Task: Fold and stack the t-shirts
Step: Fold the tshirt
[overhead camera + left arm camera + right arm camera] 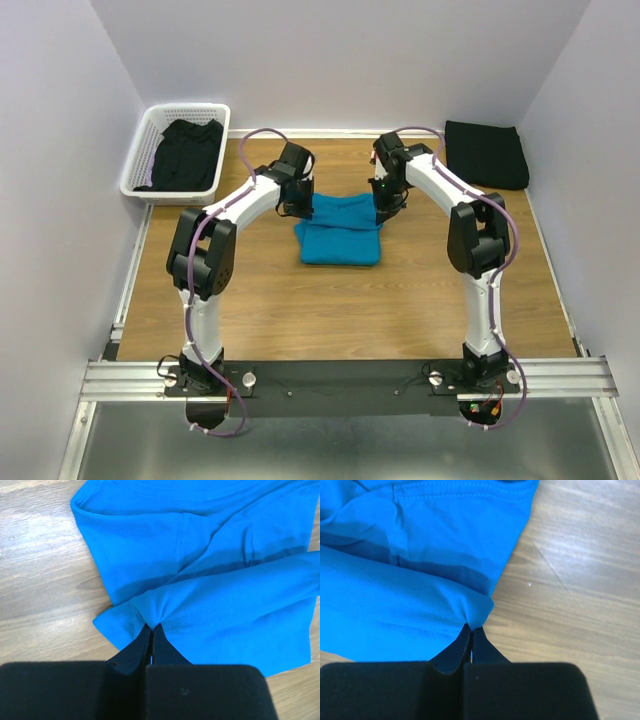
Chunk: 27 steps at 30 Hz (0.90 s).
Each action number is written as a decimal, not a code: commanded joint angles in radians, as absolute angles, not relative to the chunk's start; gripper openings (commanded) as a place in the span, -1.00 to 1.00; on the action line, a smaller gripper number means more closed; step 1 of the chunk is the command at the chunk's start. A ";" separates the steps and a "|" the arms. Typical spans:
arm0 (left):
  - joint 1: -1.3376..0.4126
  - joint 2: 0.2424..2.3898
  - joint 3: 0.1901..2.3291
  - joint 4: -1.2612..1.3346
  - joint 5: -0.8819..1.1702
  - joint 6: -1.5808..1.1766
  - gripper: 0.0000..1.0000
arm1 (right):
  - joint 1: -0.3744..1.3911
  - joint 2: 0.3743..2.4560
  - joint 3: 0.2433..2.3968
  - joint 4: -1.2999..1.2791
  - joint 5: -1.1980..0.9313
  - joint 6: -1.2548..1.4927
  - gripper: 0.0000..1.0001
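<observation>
From above, the white lattice basket [137, 172] is sitting at the far left of the tabletop [300, 310] and is holding a black t-shirt [186, 155] (bunched rather than folded). The teal t-shirt [340, 235] is lying partly folded to the right of the basket, nearer the arm bases. A folded black t-shirt [487, 152] is resting far to the basket's right, level with it.

In the left wrist view, the left jaws are pinching shut on a gathered fold of the teal t-shirt's edge, on its basket side.

In the right wrist view, the right jaws are clamping closed on a corner of the teal t-shirt's upper layer, on the side away from the basket.
</observation>
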<state>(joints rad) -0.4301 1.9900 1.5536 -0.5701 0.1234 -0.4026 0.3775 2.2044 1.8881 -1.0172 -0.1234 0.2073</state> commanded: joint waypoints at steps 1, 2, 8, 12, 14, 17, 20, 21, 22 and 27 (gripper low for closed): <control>-0.388 1.959 1.522 -0.563 0.057 -0.388 -1.00 | 0.365 2.220 1.871 -0.983 -0.084 0.175 -0.99; -0.385 1.944 1.500 -0.540 0.051 -0.397 -1.00 | 0.365 2.208 1.868 -0.982 -0.086 0.173 -0.99; -0.380 1.833 1.398 -0.489 0.008 -0.426 -1.00 | 0.367 2.168 1.891 -0.982 -0.097 0.179 -0.99; -0.380 1.795 1.378 -0.483 0.008 -0.443 -1.00 | 0.367 2.151 1.911 -0.980 -0.106 0.184 -0.99; -0.380 1.764 1.358 -0.474 0.008 -0.452 -1.00 | 0.367 2.143 1.916 -0.976 -0.109 0.184 -0.99; -0.380 1.735 1.329 -0.463 0.008 -0.463 -1.00 | 0.367 2.143 1.921 -0.965 -0.124 0.181 -0.99; -0.376 1.727 1.290 -0.431 0.008 -0.476 -1.00 | 0.368 2.152 1.916 -0.940 -0.138 0.184 -0.99; -0.374 1.732 1.284 -0.428 0.008 -0.479 -1.00 | 0.367 2.154 1.910 -0.931 -0.140 0.186 -0.99; -0.371 1.738 1.266 -0.420 0.008 -0.486 -1.00 | 0.367 2.155 1.907 -0.922 -0.143 0.186 -0.99; -0.353 1.784 1.223 -0.371 0.008 -0.508 -1.00 | 0.367 2.184 1.890 -0.859 -0.141 0.184 -0.93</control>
<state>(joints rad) -0.3931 1.7538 1.2453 -0.3786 0.0910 -0.4992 0.3851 2.1719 1.8996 -0.9005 -0.1982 0.2081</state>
